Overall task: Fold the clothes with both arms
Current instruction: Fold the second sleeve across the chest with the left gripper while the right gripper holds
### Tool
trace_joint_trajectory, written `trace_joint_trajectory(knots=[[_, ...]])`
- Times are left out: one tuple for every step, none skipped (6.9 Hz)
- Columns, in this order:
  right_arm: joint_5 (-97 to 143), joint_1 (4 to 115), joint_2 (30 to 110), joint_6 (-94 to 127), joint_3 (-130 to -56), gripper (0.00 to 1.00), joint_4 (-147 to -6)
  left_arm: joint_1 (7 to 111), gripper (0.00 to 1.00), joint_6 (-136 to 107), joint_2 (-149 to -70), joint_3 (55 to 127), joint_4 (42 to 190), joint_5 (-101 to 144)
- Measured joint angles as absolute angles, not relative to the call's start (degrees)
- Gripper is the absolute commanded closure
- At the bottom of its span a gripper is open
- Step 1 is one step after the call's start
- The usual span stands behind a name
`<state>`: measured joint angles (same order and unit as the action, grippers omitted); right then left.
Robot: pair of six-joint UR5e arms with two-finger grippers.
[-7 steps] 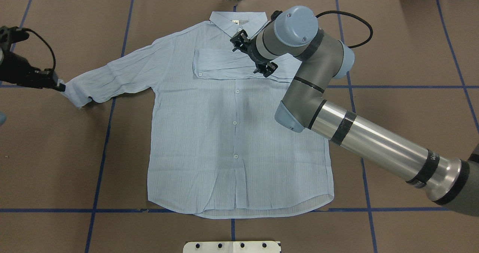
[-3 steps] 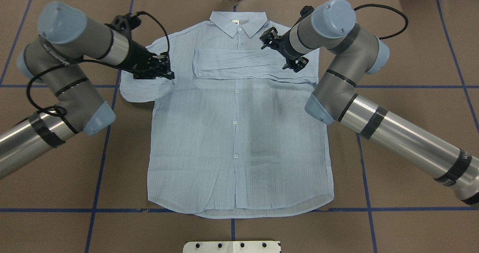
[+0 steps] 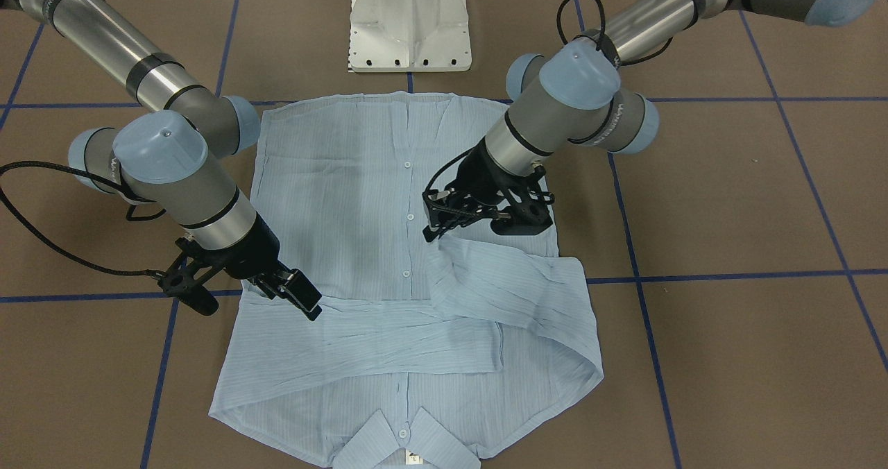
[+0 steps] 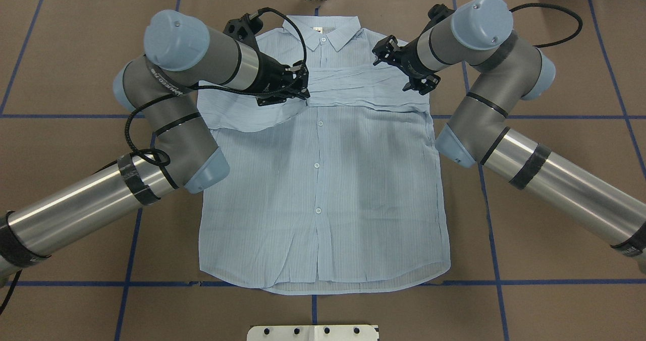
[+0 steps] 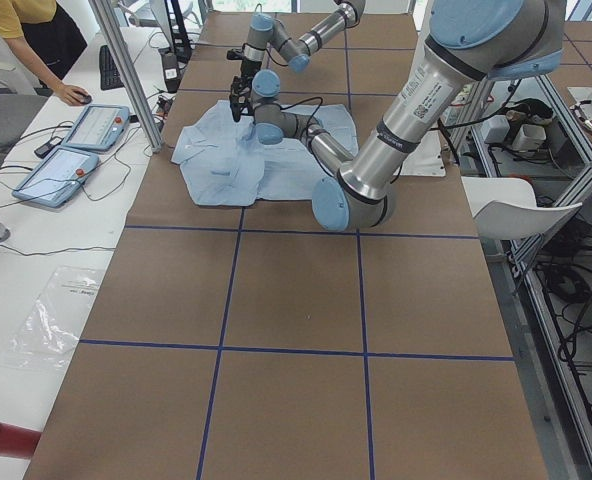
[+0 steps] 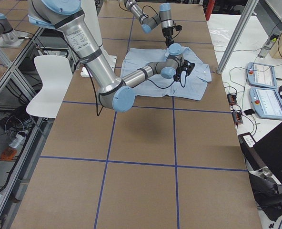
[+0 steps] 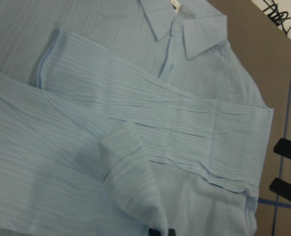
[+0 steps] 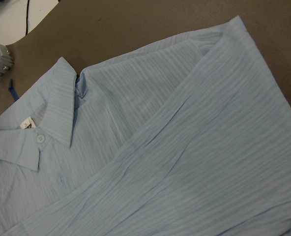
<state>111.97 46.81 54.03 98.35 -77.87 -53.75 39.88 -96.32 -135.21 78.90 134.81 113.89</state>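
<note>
shirt [image 4: 323, 194] thin, limp, light, creases easily | left jaws clamped on sleeve [image 3: 513, 282] cuff | right jaws spread, empty | I'd grip cuffs or hems, never mid-panel

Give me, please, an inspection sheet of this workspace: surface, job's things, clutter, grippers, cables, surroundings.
surface: brown table cover with blue grid lines, lying flat.
job's things: light blue shirt lies front up, buttoned, collar away from the robot; its folded sleeve crosses the chest, its other sleeve is held up.
clutter: nothing seen.
grippers: left gripper shut on the other sleeve's end; right gripper open over the shirt's shoulder, holding nothing.
cables: a black cable loops from each wrist; none seen caught in the shirt.
surroundings: white pedestal base; a person and two pendants at a side bench; a white chair.
</note>
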Motion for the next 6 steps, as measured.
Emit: trace_joint_trajectory(knots=[[111.98, 46.96, 54.4, 98.29, -78.32, 0.01, -53.78, 39.56, 1.0, -98.41, -137.08, 78.36, 134.87, 113.27], [111.95, 47.08, 54.55, 98.29, -78.45, 0.01, -53.78, 39.49, 1.0, -100.58, -138.58, 78.22, 134.9, 112.42], [111.91, 47.2, 54.65, 98.3, -78.61, 0.01, -53.79, 39.44, 1.0, -103.28, -139.61, 78.12, 134.93, 110.39], [111.94, 47.45, 55.27, 98.28, -79.32, 0.01, -53.77, 39.25, 0.55, -105.5, -140.17, 77.9, 134.97, 108.28], [112.01, 47.79, 56.46, 98.24, -80.54, 0.01, -53.73, 38.56, 0.36, -106.36, -140.38, 77.55, 135.01, 106.86], [112.04, 48.08, 57.44, 98.2, -81.54, 0.01, -53.71, 37.3, 0.23, -106.66, -140.56, 77.25, 135.06, 105.31]])
